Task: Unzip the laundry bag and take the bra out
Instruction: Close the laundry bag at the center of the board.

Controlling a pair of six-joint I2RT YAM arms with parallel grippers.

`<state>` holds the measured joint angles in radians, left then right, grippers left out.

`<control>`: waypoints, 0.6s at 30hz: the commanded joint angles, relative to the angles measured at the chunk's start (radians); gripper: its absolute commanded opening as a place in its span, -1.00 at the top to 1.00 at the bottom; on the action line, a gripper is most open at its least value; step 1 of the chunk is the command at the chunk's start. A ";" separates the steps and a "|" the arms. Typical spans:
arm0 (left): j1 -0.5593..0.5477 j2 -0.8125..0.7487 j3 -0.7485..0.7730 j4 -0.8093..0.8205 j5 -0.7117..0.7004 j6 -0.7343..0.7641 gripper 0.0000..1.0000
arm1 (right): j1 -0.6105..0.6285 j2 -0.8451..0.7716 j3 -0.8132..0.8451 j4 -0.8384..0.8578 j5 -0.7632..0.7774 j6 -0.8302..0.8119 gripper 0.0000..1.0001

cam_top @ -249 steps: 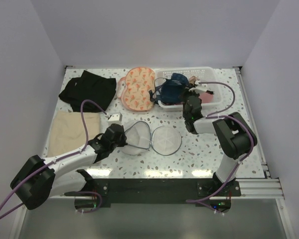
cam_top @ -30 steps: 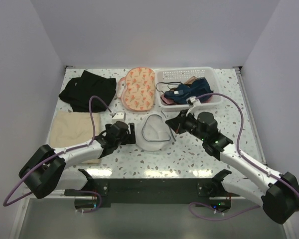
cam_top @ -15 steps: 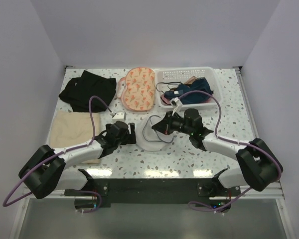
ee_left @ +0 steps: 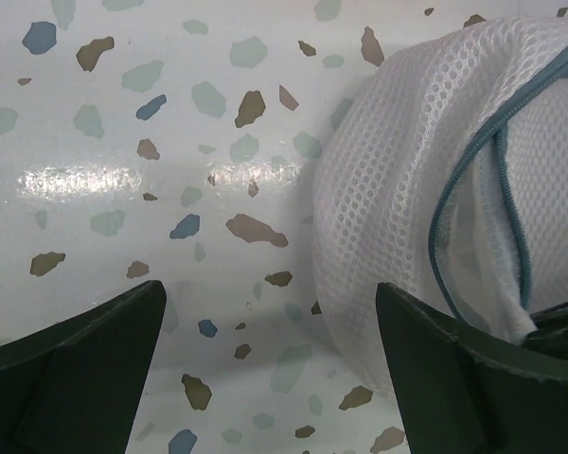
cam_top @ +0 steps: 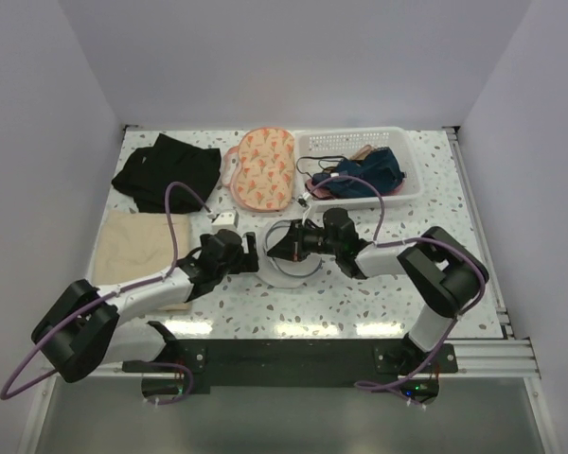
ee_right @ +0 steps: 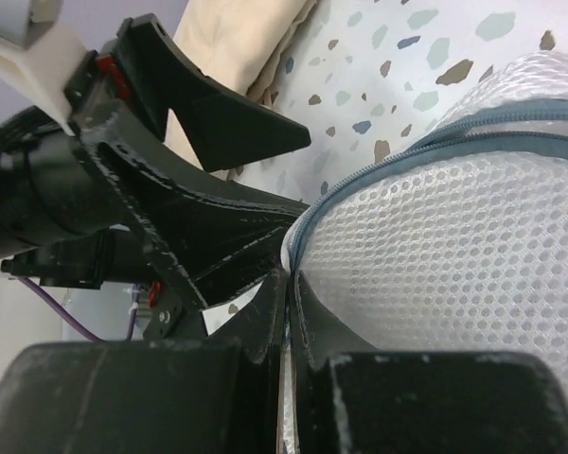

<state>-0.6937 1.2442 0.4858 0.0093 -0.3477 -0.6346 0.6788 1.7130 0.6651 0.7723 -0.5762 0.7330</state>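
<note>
Laundry bag sits mid-table on the table, white mesh, between both arms. Right gripper is clenched on the bag's zipper edge. Left gripper is spread wide, grasping nothing, with the bag's side partly between its fingers. Basket is at the back right.
</note>
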 commanded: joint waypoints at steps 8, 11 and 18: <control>0.005 -0.141 0.005 -0.074 -0.144 -0.019 -0.96 | 0.039 0.062 0.093 -0.102 0.093 -0.040 0.60; 0.005 -0.195 -0.001 -0.094 -0.175 -0.028 -0.96 | 0.041 0.071 0.129 -0.192 0.122 -0.063 0.49; 0.005 -0.250 -0.006 -0.080 -0.159 -0.016 -0.97 | 0.057 -0.036 0.123 -0.223 0.168 -0.106 0.35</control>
<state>-0.6937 1.0134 0.4843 -0.0872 -0.4805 -0.6456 0.7223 1.7729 0.7628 0.5926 -0.4595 0.6804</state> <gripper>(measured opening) 0.983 0.316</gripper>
